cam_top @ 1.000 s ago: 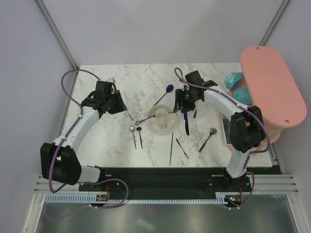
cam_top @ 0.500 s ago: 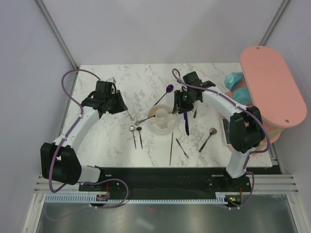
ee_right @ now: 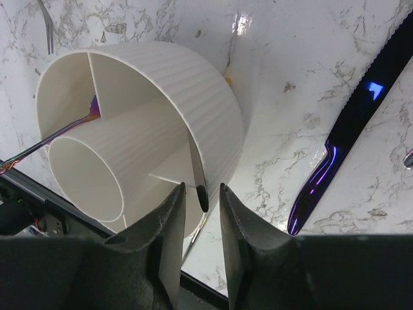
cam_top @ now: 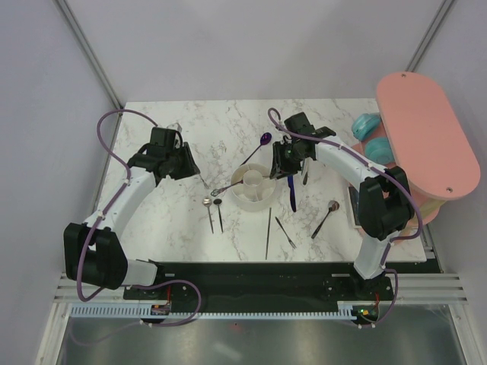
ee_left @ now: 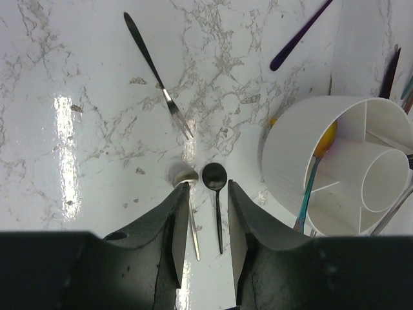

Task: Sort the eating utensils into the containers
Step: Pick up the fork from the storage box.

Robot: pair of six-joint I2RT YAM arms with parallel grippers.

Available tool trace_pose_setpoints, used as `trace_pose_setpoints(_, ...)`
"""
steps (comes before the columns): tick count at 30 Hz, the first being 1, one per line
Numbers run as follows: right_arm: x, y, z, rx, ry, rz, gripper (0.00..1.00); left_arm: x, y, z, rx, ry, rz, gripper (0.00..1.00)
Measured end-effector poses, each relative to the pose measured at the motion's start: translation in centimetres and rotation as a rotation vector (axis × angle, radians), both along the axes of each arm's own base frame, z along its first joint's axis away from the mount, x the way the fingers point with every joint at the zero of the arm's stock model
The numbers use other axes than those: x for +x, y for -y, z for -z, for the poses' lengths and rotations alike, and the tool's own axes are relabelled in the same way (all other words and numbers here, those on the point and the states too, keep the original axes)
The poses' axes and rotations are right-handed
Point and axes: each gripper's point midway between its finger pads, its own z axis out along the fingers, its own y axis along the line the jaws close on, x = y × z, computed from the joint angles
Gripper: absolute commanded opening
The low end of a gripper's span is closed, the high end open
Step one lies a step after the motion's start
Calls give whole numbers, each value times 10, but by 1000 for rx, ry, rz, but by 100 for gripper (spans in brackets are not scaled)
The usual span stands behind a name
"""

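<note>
Right gripper at the holder, left gripper over two spoons.
A slim dark utensil stands between the right fingers, above the holder's rim and a ring section; whether they clamp it cannot be told. The left gripper's jaws are partly open and hold nothing. They hang above a silver spoon and a black spoon lying side by side on the table, near the holder.

Items partly seen:
- Purple utensil: upper end cut off by the top edge of the left wrist view.
- White holder: right side out of frame there.
- Dark knife: one end cut off at the right edge.
- Slim dark utensil: lower end hidden inside the white holder, upper end between the right gripper fingers (grip cannot be confirmed).
</note>
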Motion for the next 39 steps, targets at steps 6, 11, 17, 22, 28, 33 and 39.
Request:
trace_pose_setpoints(6,3,-5,-5,10,10,2,30,0,0,3,2,-9,1,38)
trace_pose_setpoints(11,9,-11,-3,13,10,2,25,1,0,8,5,-24,1,38)
trace_pose_setpoints(17,10,-13,0,12,4,2,24,1,0,10,6,-29,2,38)
trace_pose_setpoints(22,11,-13,0,7,9,5,11,1,0,10,11,-28,7,38)
trace_pose_setpoints(28,12,-14,-2,6,14,3,0,1,0,11,14,-29,11,38)
trace_pose_setpoints(33,12,-16,-6,10,19,-2,0,1,0,13,15,-32,14,38)
trace_pose_setpoints(39,15,-20,-16,19,37,-8,0,3,1,14,14,-32,16,38)
